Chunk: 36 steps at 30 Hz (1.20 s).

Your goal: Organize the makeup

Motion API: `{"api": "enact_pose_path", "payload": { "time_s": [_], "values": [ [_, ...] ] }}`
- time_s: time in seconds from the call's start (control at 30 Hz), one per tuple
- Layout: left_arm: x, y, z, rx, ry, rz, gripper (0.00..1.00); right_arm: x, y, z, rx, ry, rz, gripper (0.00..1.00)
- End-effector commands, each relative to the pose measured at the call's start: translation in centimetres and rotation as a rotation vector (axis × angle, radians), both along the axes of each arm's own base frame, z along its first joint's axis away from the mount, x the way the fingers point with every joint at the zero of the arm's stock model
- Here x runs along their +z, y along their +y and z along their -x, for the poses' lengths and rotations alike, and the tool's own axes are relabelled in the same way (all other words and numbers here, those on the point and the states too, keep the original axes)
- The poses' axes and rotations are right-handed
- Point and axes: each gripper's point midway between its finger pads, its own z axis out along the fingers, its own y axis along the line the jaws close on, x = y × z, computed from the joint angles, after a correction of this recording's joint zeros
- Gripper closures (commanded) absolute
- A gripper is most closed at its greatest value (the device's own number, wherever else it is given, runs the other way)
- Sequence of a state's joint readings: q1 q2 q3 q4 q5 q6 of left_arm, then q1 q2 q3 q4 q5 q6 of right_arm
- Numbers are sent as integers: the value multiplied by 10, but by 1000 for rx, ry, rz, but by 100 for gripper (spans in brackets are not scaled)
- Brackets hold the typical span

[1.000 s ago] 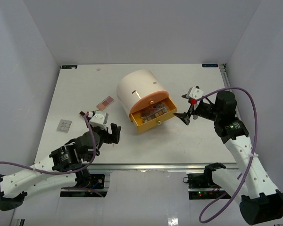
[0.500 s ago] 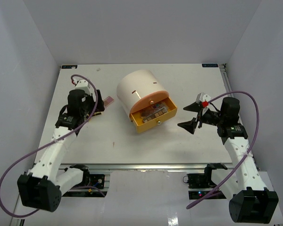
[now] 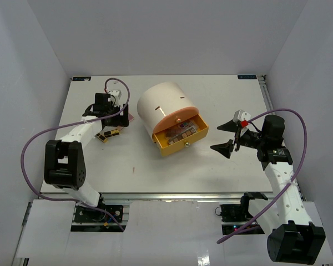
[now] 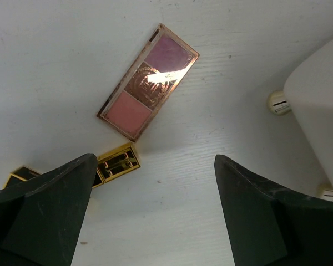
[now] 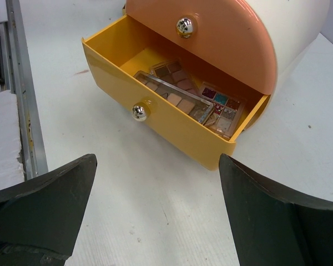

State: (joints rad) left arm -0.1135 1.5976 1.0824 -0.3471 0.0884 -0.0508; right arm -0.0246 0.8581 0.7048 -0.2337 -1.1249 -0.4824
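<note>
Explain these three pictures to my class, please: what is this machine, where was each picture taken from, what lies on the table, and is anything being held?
Two robot arms stand at a white table, each ending in a two-fingered pincer. One picture looks down from above; the other two come from cameras on the wrists.

The left pincer hangs open over a pink palette and gold-and-black bars. The right pincer is open too, facing a cream cylinder whose yellow drawer is pulled out. Several eyeshadow palettes lie inside it. Neither pincer holds anything.
</note>
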Motion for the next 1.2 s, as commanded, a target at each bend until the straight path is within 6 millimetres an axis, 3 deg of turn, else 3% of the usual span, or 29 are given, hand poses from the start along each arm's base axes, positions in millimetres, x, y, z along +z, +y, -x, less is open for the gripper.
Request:
{"api": "enact_pose_path", "payload": {
  "time_s": [0.0,0.27,0.63,1.0,1.13,1.17],
  "values": [
    [12,5,-32,-102,-95,-107,2,-1,1,3,23,-12,-8,3],
    [-26,-1,-48,-197,-40,-138,3,-4,-1,-1,11,-6,-1,3],
    [-46,1,-66,-231,-28,-179,7,-7,-4,-5,-6,4,3,3],
    [-62,-1,-70,-226,7,-165,20,-6,-6,-4,-9,0,-4,3],
    [-68,1,-67,-210,26,-166,29,-5,-7,-4,-8,-3,-6,3],
    [-69,3,-66,-194,31,-165,38,-5,-7,-4,-8,-2,-7,3]
  ]
}}
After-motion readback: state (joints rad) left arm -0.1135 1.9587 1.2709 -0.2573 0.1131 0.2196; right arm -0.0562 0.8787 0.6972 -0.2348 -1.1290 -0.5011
